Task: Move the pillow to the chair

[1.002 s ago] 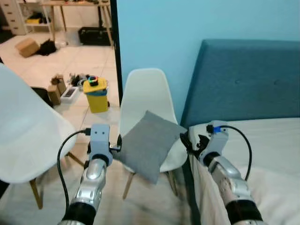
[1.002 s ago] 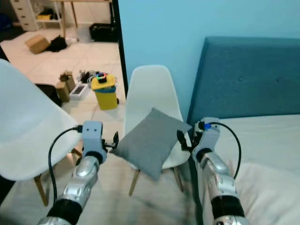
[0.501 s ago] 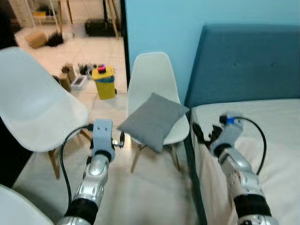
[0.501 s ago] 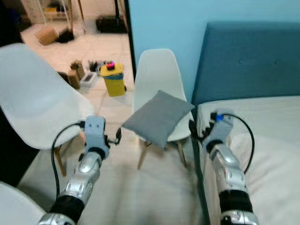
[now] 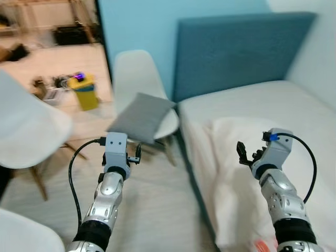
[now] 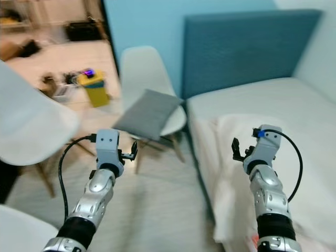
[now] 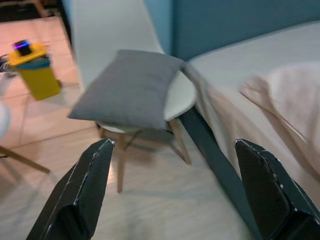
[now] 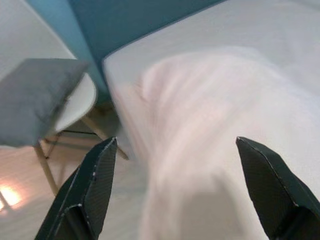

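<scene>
A grey square pillow (image 5: 139, 118) lies tilted on the seat of a white shell chair (image 5: 134, 71) that stands against the blue wall beside the bed. In the left wrist view the pillow (image 7: 129, 89) rests on that seat (image 7: 183, 95), well beyond the black fingers (image 7: 84, 192). My left gripper (image 5: 135, 156) hovers open over the floor, short of the chair and holding nothing. Over the bed's blanket, my right gripper (image 5: 245, 154) is open and empty. The right wrist view has the pillow (image 8: 36, 96) off to one side.
A bed (image 5: 247, 100) with a teal headboard (image 5: 231, 50) and a cream blanket (image 5: 236, 142) takes up the right. Another white chair (image 5: 26, 131) stands at the left, a third (image 5: 23, 236) at the lower left. A yellow bin (image 5: 85, 91) sits by the doorway.
The camera has backed off and swung right, bringing more of the bed into view. Both grippers, earlier at the pillow's two sides, are now apart from it. The pillow stays on the chair.
</scene>
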